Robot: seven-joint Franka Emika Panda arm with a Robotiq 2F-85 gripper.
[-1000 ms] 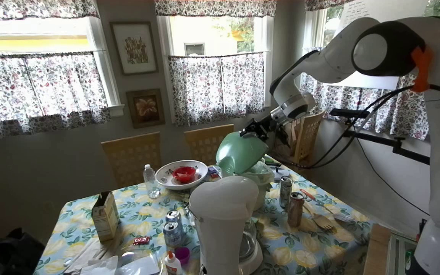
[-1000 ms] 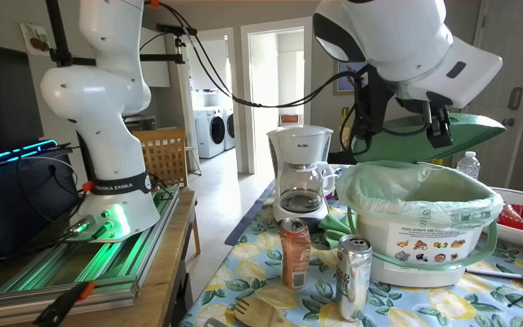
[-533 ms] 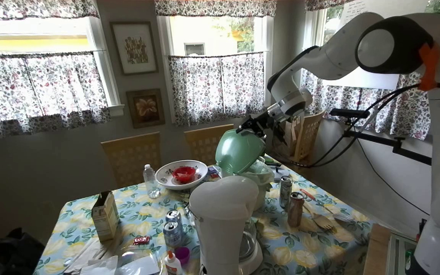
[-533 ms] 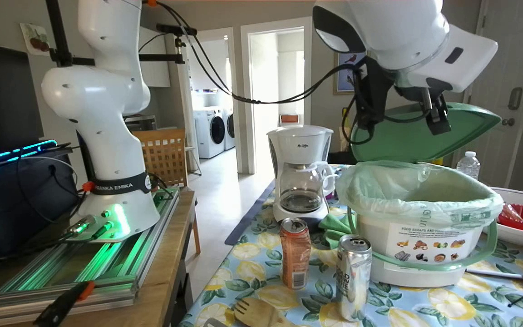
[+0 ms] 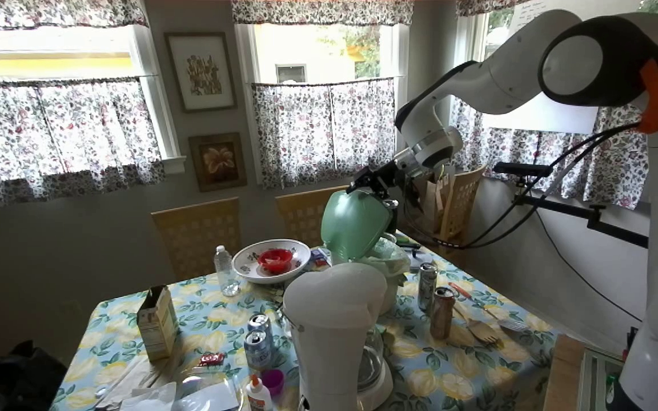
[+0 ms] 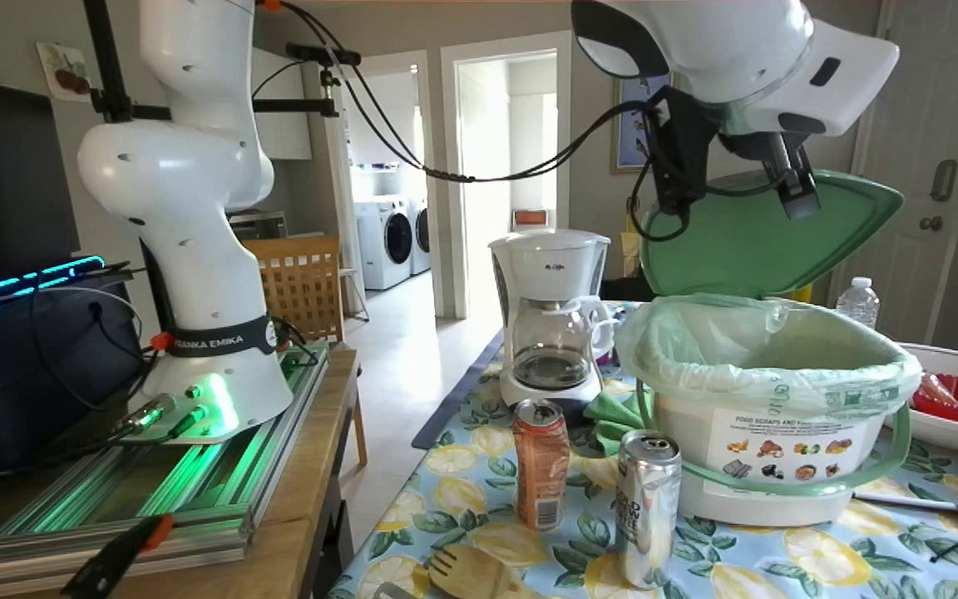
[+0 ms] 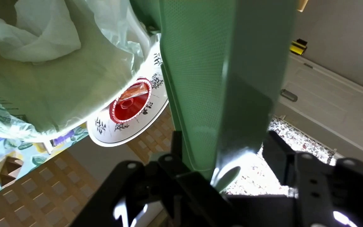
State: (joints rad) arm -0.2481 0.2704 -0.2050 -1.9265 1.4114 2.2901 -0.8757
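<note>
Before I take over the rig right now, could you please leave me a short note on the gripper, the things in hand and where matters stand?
Gripper: in the wrist view, part of the green lid lies between its fingers; I cannot tell whether they clamp it.
Things: the white pail stands upright on the lemon-print tablecloth, a pale green liner over its rim. An orange can and a silver can stand nearby.
Done: the lid is raised and the pail's mouth is open.
Left: the lid looks tilted short of upright, and the fingers are not yet clear of it.
</note>
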